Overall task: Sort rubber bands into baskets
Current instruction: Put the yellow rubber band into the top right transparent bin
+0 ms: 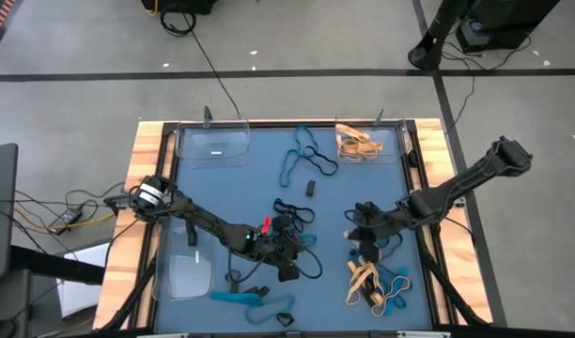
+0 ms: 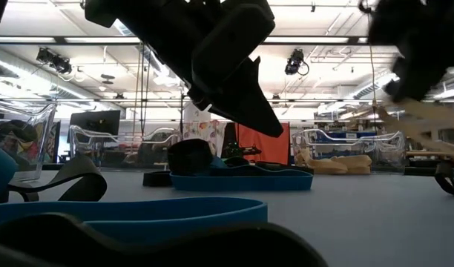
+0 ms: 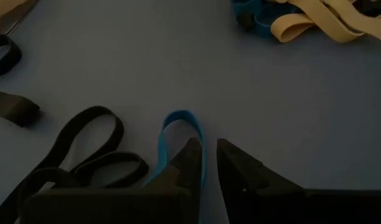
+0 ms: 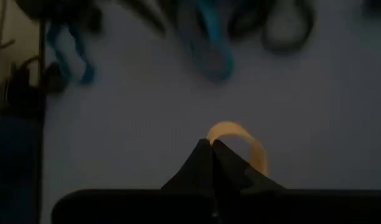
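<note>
With the right gripper (image 4: 212,144) shut on a tan rubber band (image 4: 239,138), the step in hand is the lift and carry to a basket; the next move is judged to be the release there.

While the tan band loops out just beside the closed fingertips, the gripper sits at the right centre of the table (image 1: 269,150), just far of the mixed pile of tan, teal and black bands (image 1: 374,282). A likely destination is the far-right basket (image 1: 400,141), which already holds tan bands (image 1: 358,145). The left gripper (image 3: 206,155) hovers at near centre with fingers slightly apart, a teal band (image 3: 181,124) lying on the table below them. Two further baskets, far left (image 1: 212,145) and near left (image 1: 186,275), hold no bands.
</note>
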